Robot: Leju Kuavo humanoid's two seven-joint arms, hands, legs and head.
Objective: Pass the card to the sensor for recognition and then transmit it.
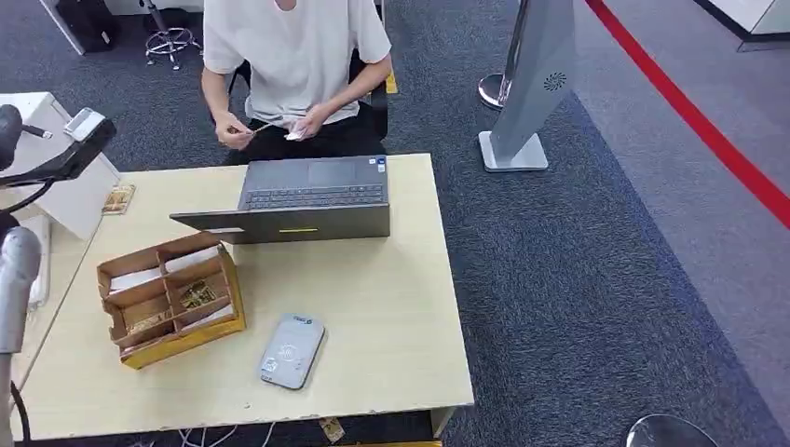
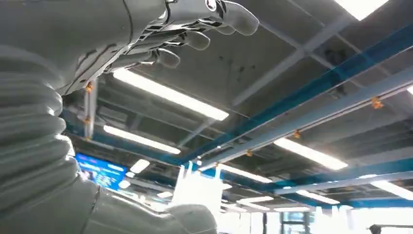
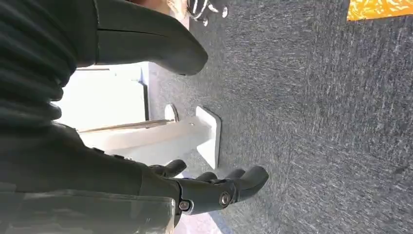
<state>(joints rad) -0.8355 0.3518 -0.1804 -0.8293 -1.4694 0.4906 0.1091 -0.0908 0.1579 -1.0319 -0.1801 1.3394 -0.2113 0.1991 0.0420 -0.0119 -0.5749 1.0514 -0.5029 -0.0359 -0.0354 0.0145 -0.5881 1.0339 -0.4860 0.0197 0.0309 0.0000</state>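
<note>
A grey card sensor [image 1: 292, 350] lies flat near the table's front edge. A person sits behind the table and holds a small white card [image 1: 296, 133] in both hands above the lap. My left arm [image 1: 19, 279] rises at the table's left side. My left hand [image 2: 195, 29] points up at the ceiling with its fingers apart and holds nothing. Beside the table, my right hand [image 3: 214, 187] hangs over the grey carpet, fingers loosely extended and empty.
An open grey laptop [image 1: 307, 197] lies flat at the table's far side. A cardboard compartment box [image 1: 170, 296] stands left of the sensor. A white box [image 1: 65, 186] sits at the far left. A grey stand [image 1: 526, 84] and a red barrier belt [image 1: 708, 130] are to the right.
</note>
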